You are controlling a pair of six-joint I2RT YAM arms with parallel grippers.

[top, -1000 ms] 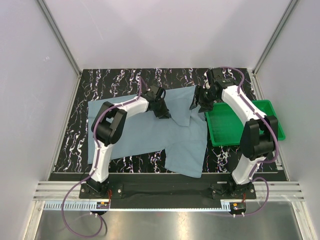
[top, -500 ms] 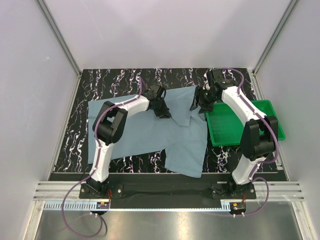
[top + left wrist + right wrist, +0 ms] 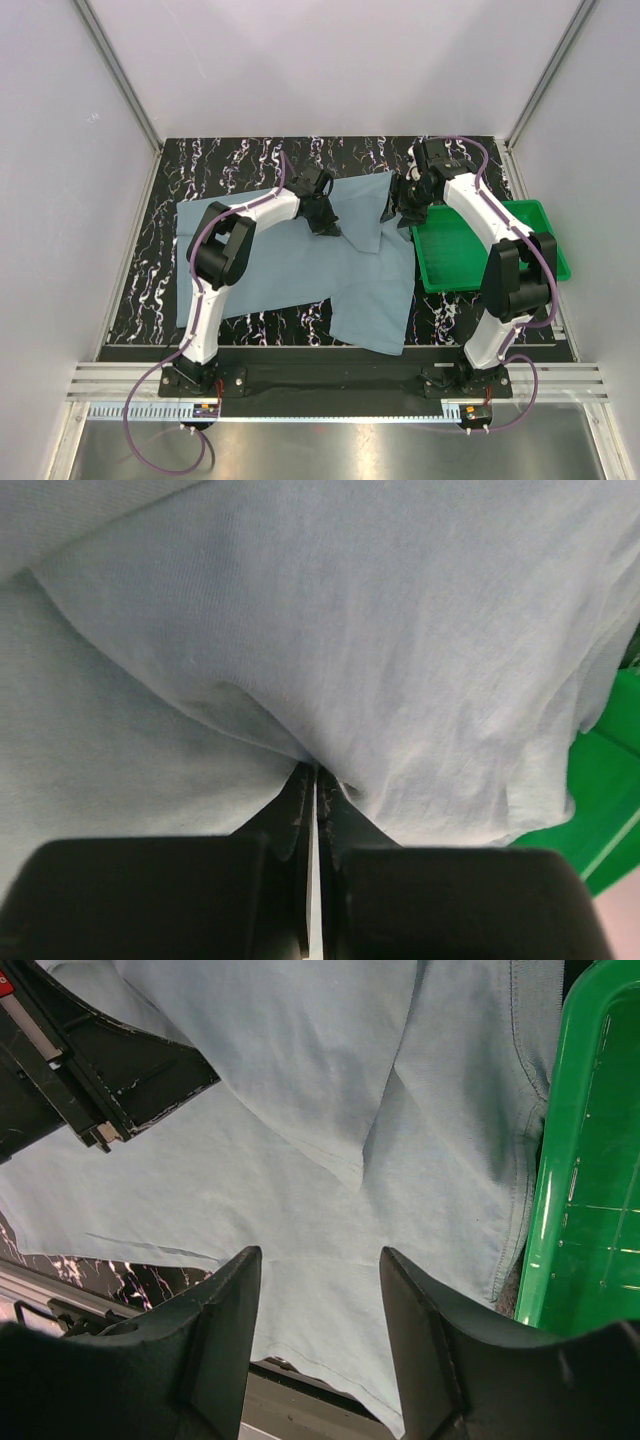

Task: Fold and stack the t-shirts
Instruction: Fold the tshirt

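The black marbled table fills the floor of the cell. The dusty blue-grey t-shirt covers its middle, lying mostly flat and rumpled. One part reaches out towards 9 o'clock, and another hangs down towards 6 o'clock, near the table's front edge. At 3 o'clock from the shirt sits the green tray. Its left rim lies just beside the shirt's hem, and I cannot tell whether the two touch.

The left gripper is over the shirt's upper part, at about 12 o'clock from the cloth's centre. In the left wrist view its fingers are pressed together on a raised fold of the t-shirt, with only a thin slit between them.

The right gripper hangs at about 2 o'clock, above the shirt's far right corner. Its fingers are spread wide with nothing between them, and the cloth is well below.
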